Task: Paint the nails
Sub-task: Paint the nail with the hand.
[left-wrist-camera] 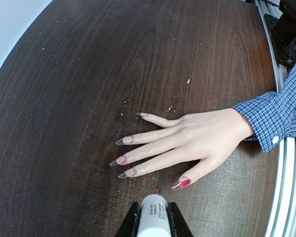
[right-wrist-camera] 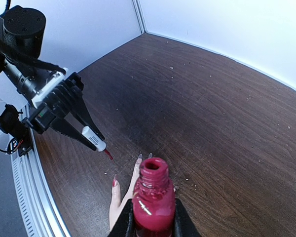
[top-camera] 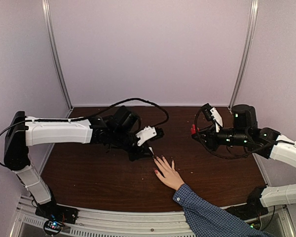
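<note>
Hand [left-wrist-camera: 197, 140]: lies flat on the table [left-wrist-camera: 89, 74], palm down and fingers spread. That way each nail faces up with room around it. The checked sleeve [left-wrist-camera: 286, 111] trails off behind the wrist.
Nails [left-wrist-camera: 121, 160]: at the fingertips, on the side of the hand away from the sleeve. The thumbnail [left-wrist-camera: 181, 183] is glossy red. The other four look pinkish with dark tips, and a couple carry thin red marks.
Brush [left-wrist-camera: 153, 217]: has a white cap and a wet red tip. The tip hangs just beside the thumbnail, and I cannot tell if it touches anything.
Left jaws: closed snugly on the brush's cap. Held by the cap, the bristles point out toward the hand, so the wrist camera sees tip and nails together.
Bottle [right-wrist-camera: 153, 197]: red, uncapped and upright so nothing spills. In the top view it sits apart from the hand on the right arm's side, probably kept there for re-dipping.
Right jaws: clamped on the bottle's lower body, open only to its width.
Stage: the thumb looks done, and four nails seem left to coat.
Next move: likely a short shift from the thumbnail to the neighbouring finger's nail, then a light stroke along it.
Risk: the nails are narrow, so a heavy or skewed stroke could put red on skin or table.
</note>
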Controlling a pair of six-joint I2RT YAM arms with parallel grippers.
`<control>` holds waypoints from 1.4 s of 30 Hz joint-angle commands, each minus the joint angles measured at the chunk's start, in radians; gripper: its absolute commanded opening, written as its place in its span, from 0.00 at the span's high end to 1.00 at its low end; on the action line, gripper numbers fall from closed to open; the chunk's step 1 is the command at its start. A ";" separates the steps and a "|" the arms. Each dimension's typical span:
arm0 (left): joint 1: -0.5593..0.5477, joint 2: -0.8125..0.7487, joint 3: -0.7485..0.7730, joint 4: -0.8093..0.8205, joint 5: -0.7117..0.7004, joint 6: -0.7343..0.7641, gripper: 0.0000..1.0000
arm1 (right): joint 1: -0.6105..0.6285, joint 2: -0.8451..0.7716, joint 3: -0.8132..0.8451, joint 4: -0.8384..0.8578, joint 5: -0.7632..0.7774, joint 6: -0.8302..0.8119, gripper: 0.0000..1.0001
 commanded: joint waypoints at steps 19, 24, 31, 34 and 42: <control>-0.081 0.113 0.270 -0.248 -0.116 -0.272 1.00 | -0.044 -0.096 0.026 -0.090 0.198 0.035 1.00; -0.087 0.124 0.276 -0.259 -0.223 -0.454 1.00 | -0.058 -0.100 0.024 -0.092 0.202 0.038 1.00; -0.095 0.140 0.282 -0.305 -0.333 -0.662 1.00 | -0.065 -0.098 0.022 -0.086 0.190 0.037 1.00; -0.119 0.146 0.265 -0.270 -0.349 -0.698 1.00 | -0.067 -0.094 0.020 -0.083 0.185 0.037 1.00; -0.147 0.158 0.242 -0.222 -0.340 -0.726 1.00 | -0.072 -0.089 0.017 -0.075 0.166 0.039 1.00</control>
